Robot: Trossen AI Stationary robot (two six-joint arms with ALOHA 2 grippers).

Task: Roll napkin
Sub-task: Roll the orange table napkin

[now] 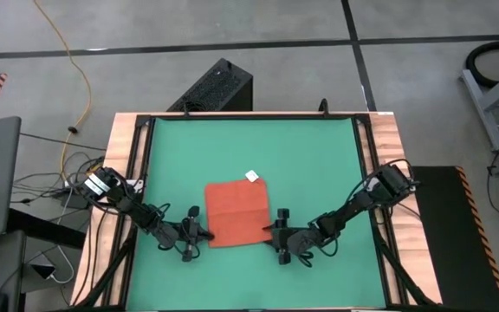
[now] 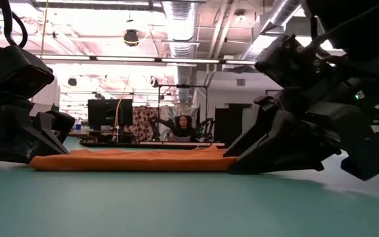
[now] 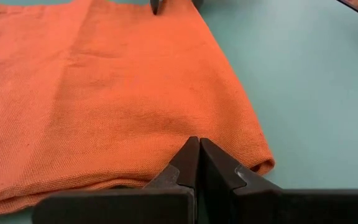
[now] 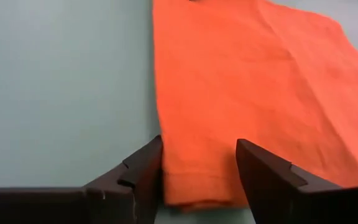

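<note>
**A:** Where does the napkin [image 1: 236, 213] lie, relative to the two arms?

**B:** Flat on the green worktop [image 1: 319, 156], a little nearer the front edge than the middle, with its small white tag [image 1: 252, 177] at the far right corner. The overhead view shows it slightly longer front to back than side to side, with a faint crease running across it. Both arms sit at its near edge, one at each corner.

**A:** Which one is better placed to start the roll?

**B:** Neither is clearly nearer; they flank it evenly. The left gripper [image 1: 194, 235] is at the near left corner, its fingers [image 3: 185, 165] pressed together, tips right at the cloth's hem. From its wrist view the tips look closed just past the edge, on the cloth, though whether a thread of fabric is pinched cannot be told. The right gripper [image 1: 279, 236] is at the near right corner with its fingers [image 4: 143, 165] spread apart, the corner of the cloth lying between them, so it straddles the hem without clamping it.

**A:** So the roll would run which way?

**B:** Likely away from the arms, from the near hem toward the tagged far edge. That depends on both sets of fingers catching the same edge together; the left would probably need to part first to take hold.

**A:** Any containers to mind?

**B:** None on the worktop; the cloth is the only loose thing on it.
</note>
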